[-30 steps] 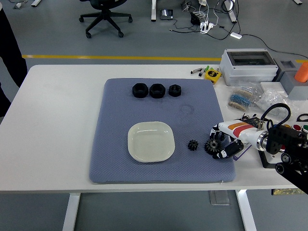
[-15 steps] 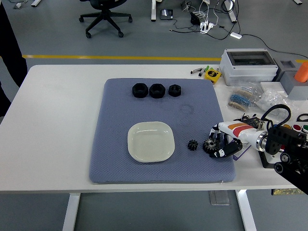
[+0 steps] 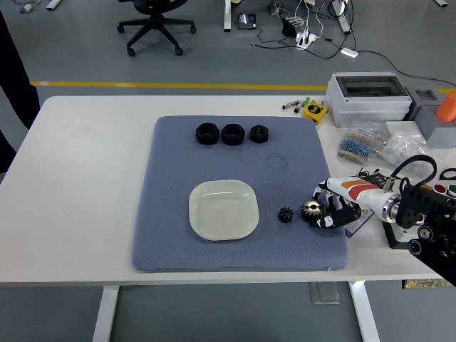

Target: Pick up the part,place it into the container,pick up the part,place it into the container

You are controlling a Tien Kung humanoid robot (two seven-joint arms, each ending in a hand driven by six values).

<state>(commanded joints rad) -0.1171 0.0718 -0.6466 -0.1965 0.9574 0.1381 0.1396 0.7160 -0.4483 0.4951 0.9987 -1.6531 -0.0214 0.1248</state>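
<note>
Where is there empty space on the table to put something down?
The white table left of the blue mat is bare. On the mat, the patch between the three black nuts and the white plate is free. The right side is crowded: two gears, the right hand, parts bags and a box.

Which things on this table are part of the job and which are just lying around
Job: right hand gripping a gear; second gear; pale dish; blue mat.

Lying about: three black nuts, grey box, tape measure, bagged parts, orange cone.
</note>
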